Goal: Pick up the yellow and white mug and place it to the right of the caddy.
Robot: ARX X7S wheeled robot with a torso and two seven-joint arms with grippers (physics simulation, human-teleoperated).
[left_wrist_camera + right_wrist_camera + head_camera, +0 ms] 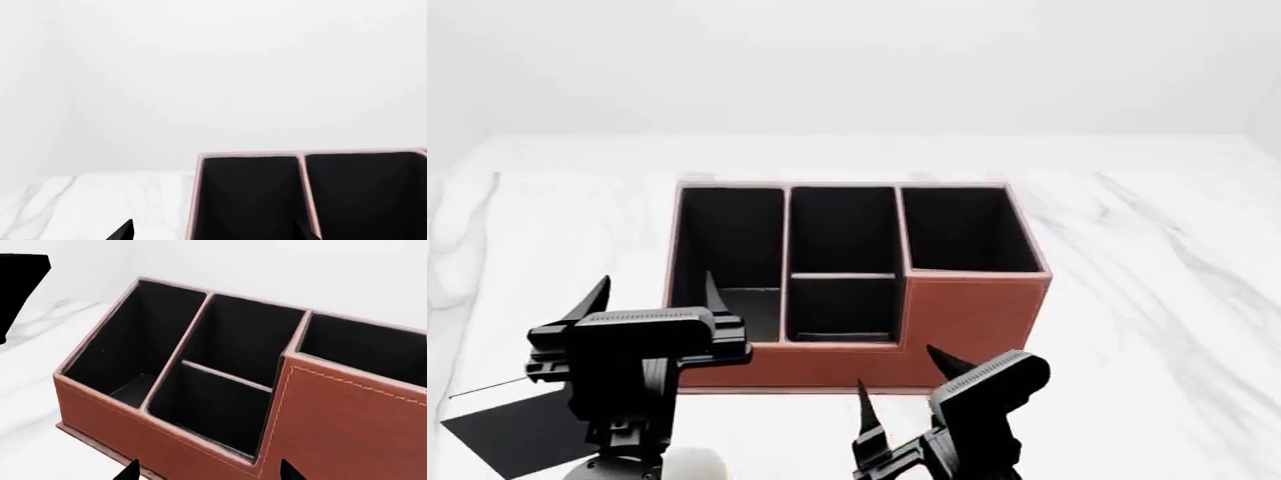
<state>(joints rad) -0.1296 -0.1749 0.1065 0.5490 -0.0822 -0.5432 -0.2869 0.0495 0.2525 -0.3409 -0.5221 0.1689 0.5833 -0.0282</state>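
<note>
- Caddy (pixel 854 290) sits mid-surface (pixel 1148 290), empty compartments up, taller section on the right
- Left gripper (pixel 651 298) hovers by its front-left corner, fingers spread; right gripper (pixel 897 388) before its front wall, fingers spread, holding nothing
- Mug (pixel 701 464): perhaps the pale shape under the left arm; cannot tell
- Black book (pixel 510 430) lies flat, front-left

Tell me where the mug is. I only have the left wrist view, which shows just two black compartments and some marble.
Observer: The head view shows a pale rounded shape at its bottom edge, just below the left tool. It is probably the mug, but it is mostly hidden.
Operator: Anything lying near it?
Observer: A flat black book lies to its left.
Operator: Is the right tool free?
Observer: Yes, the right tool is open and empty, in front of the caddy.
</note>
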